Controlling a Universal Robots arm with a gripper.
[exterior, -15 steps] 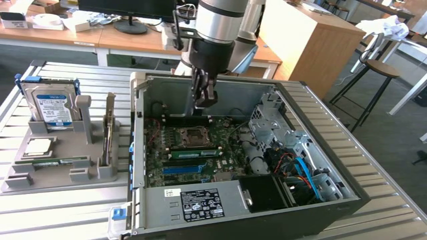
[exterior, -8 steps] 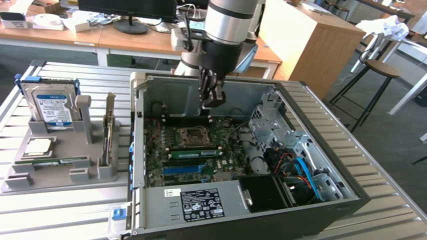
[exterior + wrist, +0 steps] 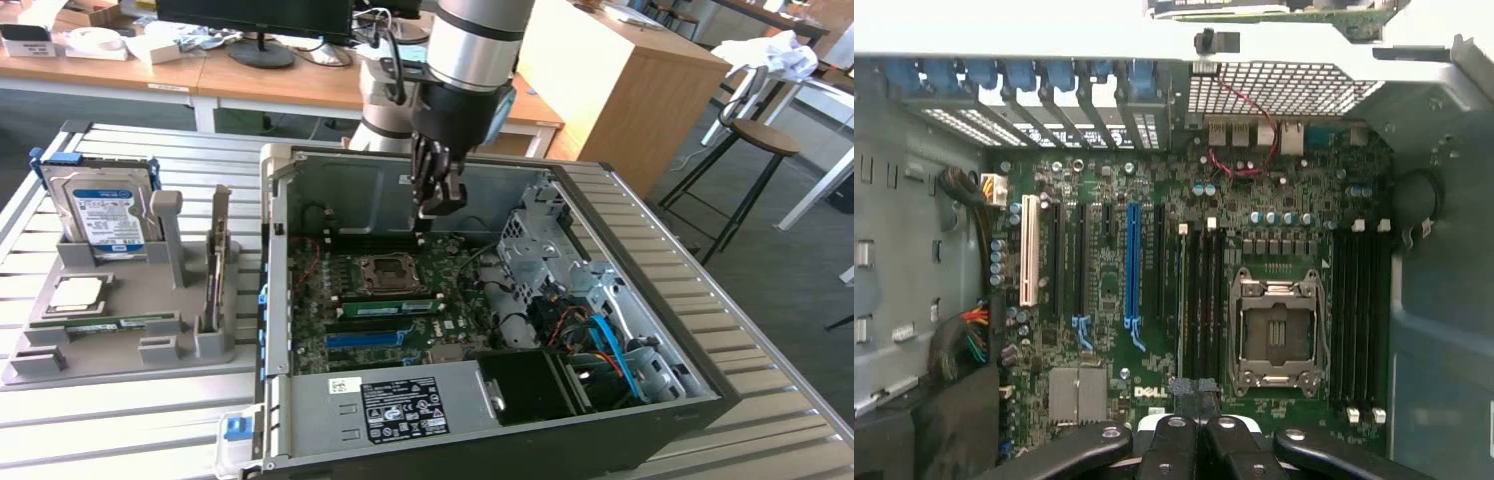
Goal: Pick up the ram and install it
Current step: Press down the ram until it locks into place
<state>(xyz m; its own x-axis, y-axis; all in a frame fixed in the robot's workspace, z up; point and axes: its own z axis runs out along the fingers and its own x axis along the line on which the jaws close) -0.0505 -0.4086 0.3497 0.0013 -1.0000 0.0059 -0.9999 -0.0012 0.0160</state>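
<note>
The pincer (image 3: 441, 208) hangs inside the open computer case (image 3: 274, 250) with its jaws pressed together and nothing between them, above the far part of the motherboard (image 3: 400, 300). The ram (image 3: 387, 307) appears to be seated already, standing on edge in a slot on the near side of the CPU socket (image 3: 394, 270). Its long axis runs from the exterior view's left to right, and it is lower than the fingertips and apart from them. In the wrist view, the pincer (image 3: 1194, 395) lines up with the ends of the slot bank beside the CPU socket (image 3: 1274, 330), and the ram (image 3: 1181, 300) reads as a thin strip in the slot farthest from the socket. It is hard to make out there, and whether its end clips have latched cannot be told. A similar green stick (image 3: 120, 322) stands on edge in the grey tray (image 3: 134, 365) on the bench (image 3: 107, 430), well apart at the exterior view's left, so which stick the task means remains a judgement. The pincer's fingertips partly hide the nearest slot ends.
</note>
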